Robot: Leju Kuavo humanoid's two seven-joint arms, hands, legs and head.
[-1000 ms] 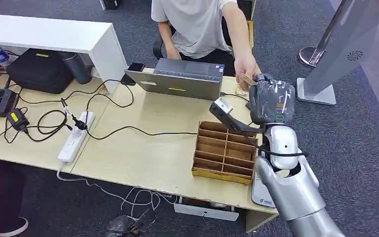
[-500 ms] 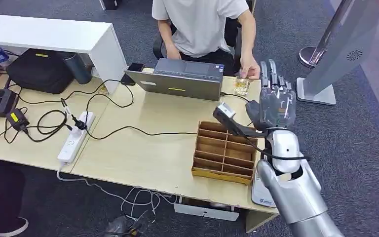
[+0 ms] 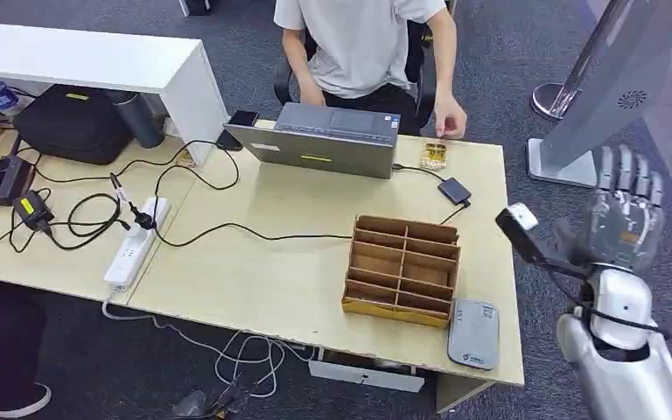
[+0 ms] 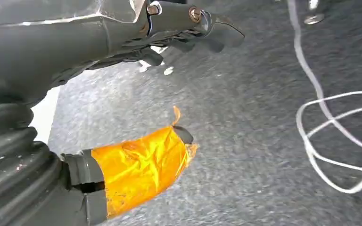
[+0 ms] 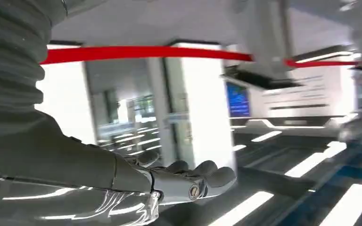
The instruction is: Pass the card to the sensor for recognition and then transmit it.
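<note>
My right hand (image 3: 626, 210) is raised beside the table's right edge, fingers straight up and apart, holding nothing; the right wrist view shows the same bare hand (image 5: 179, 179). A small tan item (image 3: 435, 155) lies at the table's far edge by the person's hand (image 3: 449, 122); I cannot tell whether it is the card. A small black box (image 3: 455, 190) on a cable sits right of the laptop. A flat grey device (image 3: 473, 332) lies at the table's front right corner. My left hand (image 4: 136, 42) hangs over carpet, its orange-taped thumb (image 4: 141, 165) apart from the fingers, nothing held.
A wooden compartment organiser (image 3: 402, 267) stands on the table (image 3: 262, 280) between the black box and the grey device. A person (image 3: 359, 44) sits behind the laptop (image 3: 324, 149). Cables and a power strip (image 3: 136, 243) lie on the left. A grey kiosk stand (image 3: 604, 79) rises at the right.
The person took a tan card from my right hand, which opened and swung right, off the table's far corner to beside its right edge. The person's hand drew back.
</note>
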